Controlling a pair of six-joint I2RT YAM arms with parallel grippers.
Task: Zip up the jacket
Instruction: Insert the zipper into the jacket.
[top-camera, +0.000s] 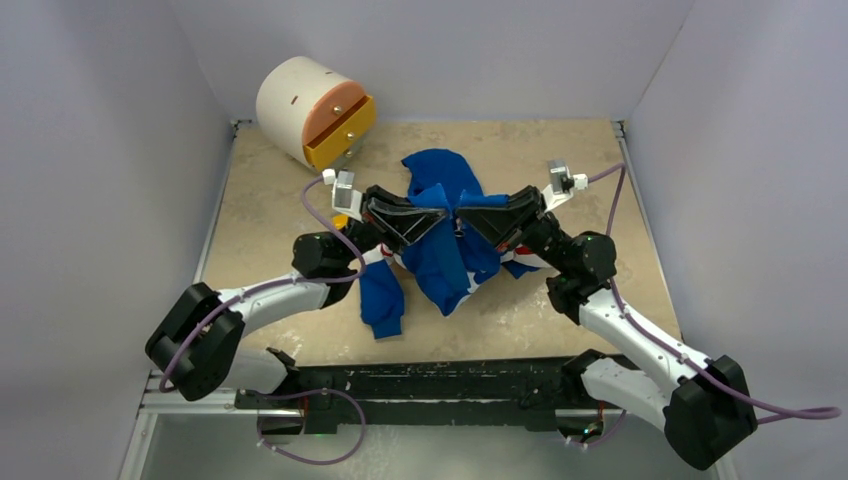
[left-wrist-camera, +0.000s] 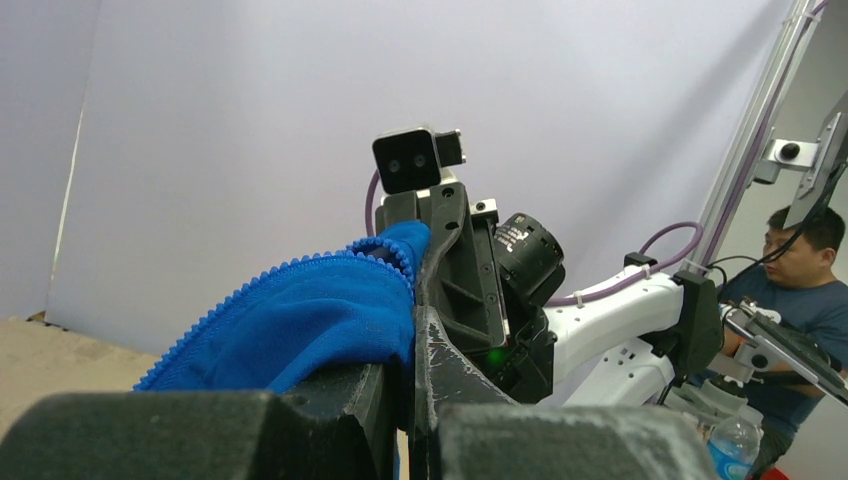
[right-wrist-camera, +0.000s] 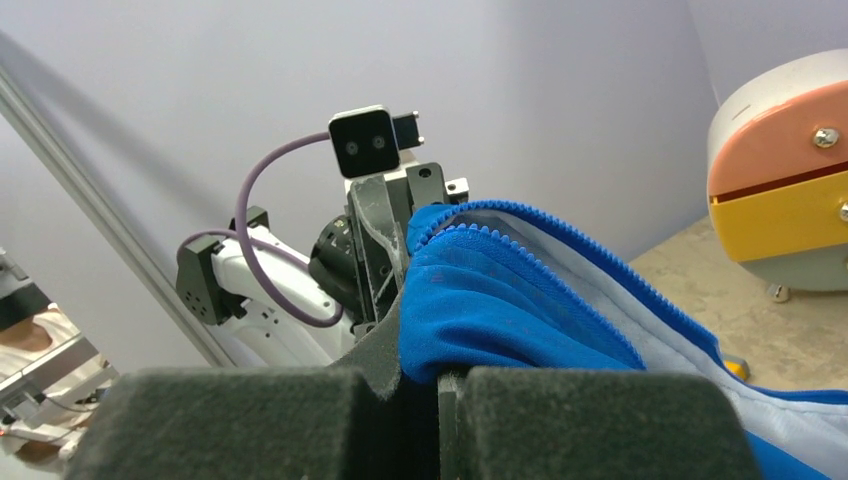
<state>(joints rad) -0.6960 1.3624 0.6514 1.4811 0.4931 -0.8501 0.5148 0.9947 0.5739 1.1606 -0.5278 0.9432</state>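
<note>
Our left tool (left-wrist-camera: 412, 425) is clamped tight on a toothed zipper edge of the blue jacket (left-wrist-camera: 300, 315), with the fabric bunched just to its left. Our right tool (right-wrist-camera: 438, 425) is also closed on a toothed edge, and pale lining shows to its right. From above, the two tools stand almost tip to tip. The jacket hangs between them and spreads beneath onto the desk (top-camera: 570, 310). Beyond the left tool, in the far corner, sits a white drum (top-camera: 295, 100) with a yellow drawer (top-camera: 340, 135).
</note>
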